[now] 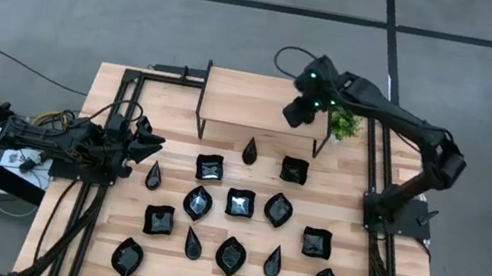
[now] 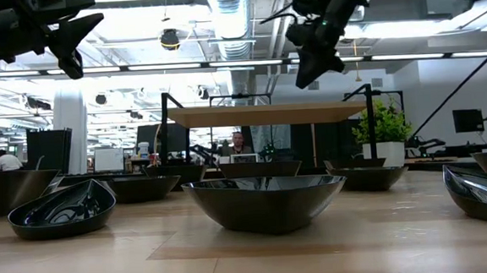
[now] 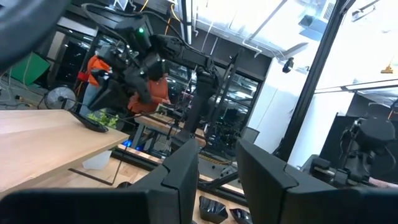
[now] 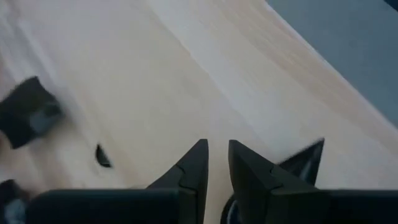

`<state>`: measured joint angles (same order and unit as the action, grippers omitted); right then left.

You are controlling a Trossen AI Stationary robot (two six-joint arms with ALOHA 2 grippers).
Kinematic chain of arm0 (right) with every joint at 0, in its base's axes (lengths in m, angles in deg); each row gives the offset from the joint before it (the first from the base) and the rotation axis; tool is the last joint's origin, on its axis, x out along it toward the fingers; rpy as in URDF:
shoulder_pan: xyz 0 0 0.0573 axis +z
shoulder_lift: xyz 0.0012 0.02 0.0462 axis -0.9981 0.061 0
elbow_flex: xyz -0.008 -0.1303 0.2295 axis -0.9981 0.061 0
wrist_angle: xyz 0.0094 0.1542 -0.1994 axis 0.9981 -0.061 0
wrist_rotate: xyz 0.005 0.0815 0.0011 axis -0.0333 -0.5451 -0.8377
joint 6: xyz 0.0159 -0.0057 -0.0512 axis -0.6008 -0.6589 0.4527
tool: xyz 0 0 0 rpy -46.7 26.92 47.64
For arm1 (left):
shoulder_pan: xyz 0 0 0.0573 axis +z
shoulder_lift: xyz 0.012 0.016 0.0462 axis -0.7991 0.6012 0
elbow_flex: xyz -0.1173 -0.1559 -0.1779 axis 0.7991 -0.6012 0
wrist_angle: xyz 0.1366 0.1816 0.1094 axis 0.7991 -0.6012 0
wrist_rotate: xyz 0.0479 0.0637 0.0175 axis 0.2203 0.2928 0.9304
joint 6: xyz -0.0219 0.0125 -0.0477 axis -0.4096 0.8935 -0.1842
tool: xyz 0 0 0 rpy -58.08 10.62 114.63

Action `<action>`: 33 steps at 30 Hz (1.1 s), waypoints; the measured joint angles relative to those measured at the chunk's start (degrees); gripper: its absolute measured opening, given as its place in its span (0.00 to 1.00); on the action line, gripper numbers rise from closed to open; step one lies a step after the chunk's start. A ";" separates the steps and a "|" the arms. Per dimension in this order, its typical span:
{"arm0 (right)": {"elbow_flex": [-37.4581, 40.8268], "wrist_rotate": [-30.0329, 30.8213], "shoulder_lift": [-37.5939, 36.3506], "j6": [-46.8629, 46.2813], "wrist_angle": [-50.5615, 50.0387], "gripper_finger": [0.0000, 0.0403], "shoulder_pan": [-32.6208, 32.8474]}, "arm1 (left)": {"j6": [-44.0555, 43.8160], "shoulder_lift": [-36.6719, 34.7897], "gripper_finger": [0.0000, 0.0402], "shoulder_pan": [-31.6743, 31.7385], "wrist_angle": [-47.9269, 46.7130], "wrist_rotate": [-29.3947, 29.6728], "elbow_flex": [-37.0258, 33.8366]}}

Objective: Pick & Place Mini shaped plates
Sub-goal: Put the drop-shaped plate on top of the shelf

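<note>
Several glossy black mini plates lie flat on the wooden table: rounded squares (image 1: 240,203), leaf ovals (image 1: 197,203) and teardrops (image 1: 251,151). In the low view one (image 2: 264,199) stands nearest. My right gripper (image 1: 297,114) hangs over the right end of the raised wooden shelf (image 1: 251,109), next to the green plant (image 1: 343,125), its fingers nearly together (image 4: 217,158) above a black plate (image 4: 306,163). My left gripper (image 1: 149,146) is open and empty, raised above the table's left edge. My right gripper comes from above, pointing down at the shelf top. A pointed black plate end (image 4: 314,152) shows beside one finger and a dark rim (image 4: 227,210) far back between the fingers. The fingers do not touch the plate. The plate (image 3: 93,121) lies on the shelf.
The shelf stands on thin black legs (image 1: 204,100) at the table's far side, with the plant at its right end. A black frame runs along both table sides (image 1: 121,96). People sit in the room beyond the table (image 2: 240,143).
</note>
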<state>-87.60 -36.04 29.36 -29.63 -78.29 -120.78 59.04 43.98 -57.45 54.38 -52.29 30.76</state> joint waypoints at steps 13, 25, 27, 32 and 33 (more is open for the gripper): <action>-18.44 6.64 14.78 6.29 -14.07 0.15 -0.83 | 0.00 0.00 0.28 0.01 0.16 1.47 -0.01; -20.17 7.07 16.48 7.00 -19.37 0.15 -4.14 | 0.00 0.00 0.28 -0.02 0.16 1.45 0.01; -20.17 7.01 16.47 7.18 -19.64 0.15 -4.39 | 0.00 -0.01 0.28 -0.02 0.16 1.45 0.00; -20.17 7.36 16.47 7.65 -19.92 0.15 -4.57 | 0.00 0.00 0.28 -0.02 0.16 1.44 -0.01; -20.17 7.65 16.47 7.66 -20.17 0.15 -4.56 | 0.00 0.00 0.28 -0.02 0.14 1.44 0.01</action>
<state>-107.77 -28.39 45.83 -21.98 -98.46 -125.34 59.04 43.98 -57.47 54.52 -50.85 30.77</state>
